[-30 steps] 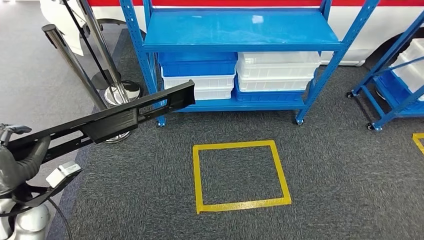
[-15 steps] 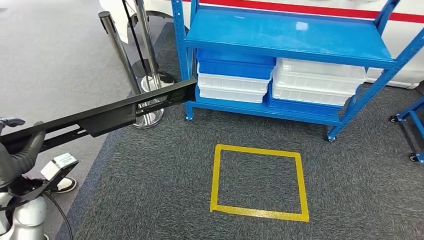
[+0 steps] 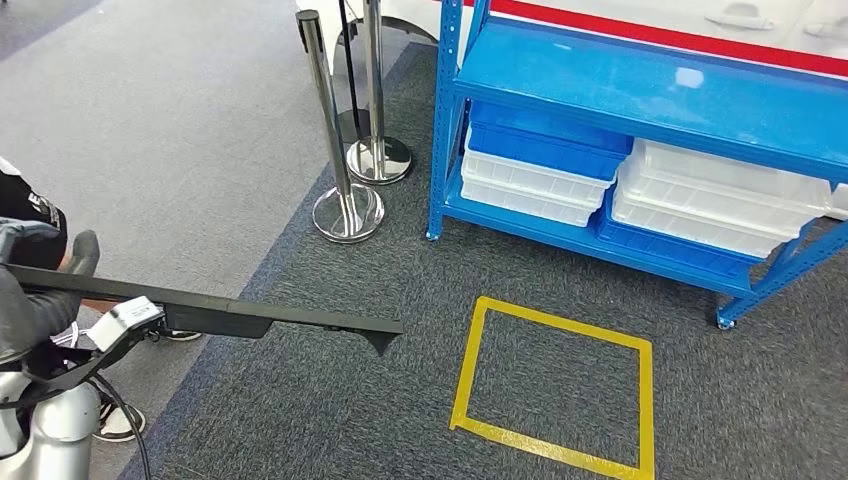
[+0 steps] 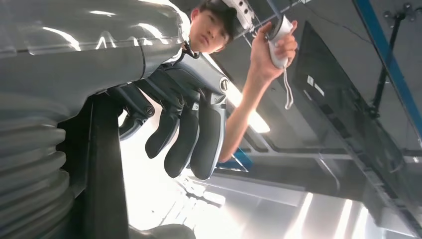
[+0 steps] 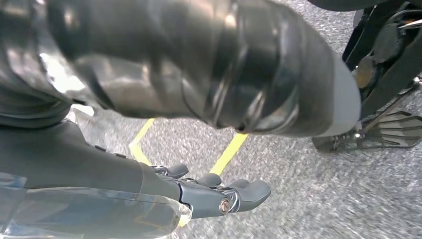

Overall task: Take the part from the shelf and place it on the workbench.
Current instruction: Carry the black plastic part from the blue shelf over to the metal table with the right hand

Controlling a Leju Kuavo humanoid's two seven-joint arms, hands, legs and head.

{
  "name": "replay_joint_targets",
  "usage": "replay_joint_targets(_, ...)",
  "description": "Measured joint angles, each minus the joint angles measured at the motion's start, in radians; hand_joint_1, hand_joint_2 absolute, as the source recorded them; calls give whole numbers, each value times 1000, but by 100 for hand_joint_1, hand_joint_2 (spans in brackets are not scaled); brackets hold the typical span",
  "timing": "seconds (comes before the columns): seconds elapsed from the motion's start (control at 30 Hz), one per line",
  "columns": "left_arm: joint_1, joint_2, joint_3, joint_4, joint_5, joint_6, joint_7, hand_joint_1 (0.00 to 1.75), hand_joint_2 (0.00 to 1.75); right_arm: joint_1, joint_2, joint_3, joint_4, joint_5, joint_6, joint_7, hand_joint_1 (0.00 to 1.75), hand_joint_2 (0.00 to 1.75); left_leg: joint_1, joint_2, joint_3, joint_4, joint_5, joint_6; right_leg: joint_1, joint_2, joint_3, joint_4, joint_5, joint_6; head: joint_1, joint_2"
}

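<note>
Black and long, the part (image 3: 250, 318) sits at the lower left of the head view, gripped at its near end by the left hand (image 3: 35, 300), fingers wrapped over it. Its far tip juts toward the frame's centre, above the carpet beside the yellow floor square (image 3: 553, 385). The right hand (image 5: 219, 191) hangs holding nothing, fingers slightly curled. Held so far from its middle, the part could sag, twist loose, or clip the blue shelf (image 3: 640, 95) or the chrome posts (image 3: 335, 150) while turning.

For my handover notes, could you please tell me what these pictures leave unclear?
- Head view: the left hand gripping the long black part is cut by the picture's edge.
- Left wrist view: the part hides the grip.
- Head view: the white bins' contents are hidden by the blue shelf.
</note>
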Motion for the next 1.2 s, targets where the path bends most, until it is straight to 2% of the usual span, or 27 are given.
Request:
replay_joint_targets(0.03, -3, 0, -2, 2, 1, 0, 1, 175, 175, 1, -1, 1, 0, 0, 0, 0, 0, 0, 2, -12, -5, 1, 2, -5, 1, 8, 6, -17, 0, -1, 0, 0)
replay_joint_targets(0.1, -8, 2, -6, 4, 5, 0, 3, 175, 175, 1, -1, 3, 0, 0, 1, 0, 0, 0, 7, -34, -13, 2, 6, -17, 4, -12, 8, -25, 2, -1, 0, 0)
replay_joint_targets(0.13, -8, 4, -8, 4, 6, 0, 4, 175, 175, 0, -1, 4, 0, 0, 2, 0, 0, 0, 8, -25, -18, 8, 2, -23, 3, -24, 11, -30, 5, -4, 0, 0)
replay_joint_targets(0.17, -9, 6, -9, 5, 7, 0, 4, 175, 175, -1, -1, 6, 0, 0, 2, 0, 0, 0, 7, -3, -28, 26, -11, -29, 0, -36, 13, -36, 8, -9, 0, 0)
replay_joint_targets(0.23, -12, 9, -11, 6, 10, 0, 5, 175, 175, -2, -2, 7, -1, -1, 3, 1, 0, 0, 8, 57, -69, 119, -66, -38, -2, -60, 17, -42, 11, -16, -1, 0)
replay_joint_targets(0.27, -12, 11, -11, 7, 11, 0, 5, 175, 175, -1, -2, 7, -1, -1, 3, 1, 0, 0, 11, 74, -99, 185, -97, -42, -1, -73, 18, -42, 10, -18, -1, 0)
replay_joint_targets(0.3, -11, 12, -11, 7, 12, 0, 5, 175, 175, 0, -2, 7, -1, -1, 3, 1, 0, 0, 14, 81, -124, 241, -118, -46, -1, -85, 17, -40, 9, -18, -1, 0)
replay_joint_targets(0.33, -9, 14, -11, 7, 13, 0, 5, 175, 175, 0, -2, 7, -1, -2, 3, 1, 0, 0, 17, 85, -138, 272, -123, -49, -1, -97, 17, -39, 7, -18, -1, 0)
replay_joint_targets(0.37, -8, 16, -11, 8, 13, 0, 5, 175, 175, -1, -2, 7, -1, -2, 3, 1, 0, 0, 18, 88, -133, 265, -110, -51, -1, -109, 18, -37, 5, -17, -1, 0)
replay_joint_targets(0.4, -8, 18, -11, 8, 12, 0, 5, 175, 175, -1, -2, 7, -1, -2, 3, 1, 0, 0, 19, 93, -108, 220, -82, -50, -1, -121, 19, -35, 2, -15, -1, 0)
replay_joint_targets(0.43, -9, 20, -11, 8, 12, 0, 6, 175, 175, -2, -2, 7, -1, -3, 3, 1, 0, 0, 18, 106, -70, 151, -51, -48, -1, -132, 20, -32, -1, -12, -1, 0)
replay_joint_targets(0.5, -10, 22, -11, 8, 12, 0, 6, 175, 175, -2, -1, 7, -1, -6, 3, 1, 0, 0, 9, 140, -9, 36, -16, -39, 3, -152, 23, -29, -7, -4, -1, 0)
replay_joint_targets(0.53, -10, 23, -11, 8, 12, 0, 6, 175, 175, -2, -1, 7, -1, -7, 3, 1, 0, 0, 5, 149, 3, 11, -13, -33, 6, -160, 24, -28, -8, 0, -1, 0)
replay_joint_targets(0.6, -8, 27, -11, 8, 10, 0, 6, 175, 175, -2, -1, 7, -1, -11, 2, 2, 0, 0, 1, 134, 1, 3, -10, -23, 8, -177, 27, -30, -8, 8, 0, 0)
replay_joint_targets(0.63, -5, 30, -11, 7, 10, 0, 5, 175, 175, -3, -1, 7, -1, -14, 1, 2, 0, 0, 3, 124, 1, -2, -6, -18, 7, -178, 29, -28, -11, 13, -1, 0)
replay_joint_targets(0.7, -2, 35, -11, 4, 10, 1, 4, 175, 175, -2, 0, 7, -1, -23, -6, 0, 0, 0, 7, 105, 4, -12, 2, -5, 2, -140, 16, 9, -43, 20, 0, 0)
replay_joint_targets(0.77, 5, 36, -9, 0, 2, 1, 1, 175, 175, -5, 14, 8, 0, -23, -59, -30, 0, 0, 8, 86, 3, -16, 7, 2, -1, -90, -35, 119, -106, 22, 0, 0)
replay_joint_targets(0.8, 14, 37, -7, -5, -7, 1, 4, 175, 175, -13, 30, 10, 1, -21, -112, -54, 0, 0, 6, 75, 2, -15, 8, 4, -1, -80, -66, 183, -132, 22, 0, 0)
replay_joint_targets(0.83, 28, 39, -5, -13, -19, 1, 12, 175, 175, -25, 52, 12, 1, -18, -164, -76, 0, 0, 5, 65, 1, -15, 9, 4, -1, -75, -89, 227, -143, 22, 0, 0)
replay_joint_targets(0.87, 43, 43, -3, -25, -33, 1, 30, 175, 175, -39, 75, 15, -2, -16, -205, -90, 0, 0, 5, 54, 1, -13, 9, 4, -1, -73, -98, 239, -134, 21, 0, 0)
replay_joint_targets(0.9, 58, 49, -3, -41, -46, 1, 56, 175, 175, -51, 97, 17, -8, -14, -224, -93, 0, 0, 5, 44, 1, -12, 9, 3, -1, -70, -88, 213, -106, 18, 0, 0)
replay_joint_targets(0.93, 69, 55, -3, -56, -57, 1, 85, 175, 175, -63, 115, 19, -15, -10, -224, -91, 0, 0, 5, 33, 1, -10, 8, 2, -2, -60, -62, 154, -68, 15, 0, 0)
replay_joint_targets(1.0, 80, 67, -6, -83, -73, 1, 133, 175, 175, -80, 143, 24, -27, 2, -192, -82, 0, 0, 4, 8, -2, -4, 8, -4, -6, -15, -5, 33, -18, 10, -1, 0)
replay_joint_targets(1.07, 85, 76, -8, -98, -81, 1, 148, 175, 175, -88, 152, 30, -36, 13, -145, -72, 0, 0, 5, -20, -8, -1, 11, -16, -7, 5, 18, -15, -13, 9, -1, 0)
replay_joint_targets(1.13, 92, 86, -10, -106, -84, 1, 144, 175, 175, -93, 154, 37, -52, 16, -114, -66, 0, 0, 9, -40, -16, -4, 17, -31, -6, -21, 22, -24, -9, 2, -1, 0)
replay_joint_targets(1.17, 96, 90, -10, -108, -84, 1, 141, 175, 175, -95, 154, 40, -60, 17, -106, -64, 0, 0, 8, -26, -21, 2, 12, -36, -7, -33, 24, -30, -5, -5, -1, 0)
replay_joint_targets(1.2, 98, 93, -10, -111, -85, 1, 140, 175, 175, -97, 155, 41, -67, 17, -102, -63, 0, 0, 8, 0, -33, 25, -4, -41, -8, -46, 27, -36, -2, -11, -1, 0)
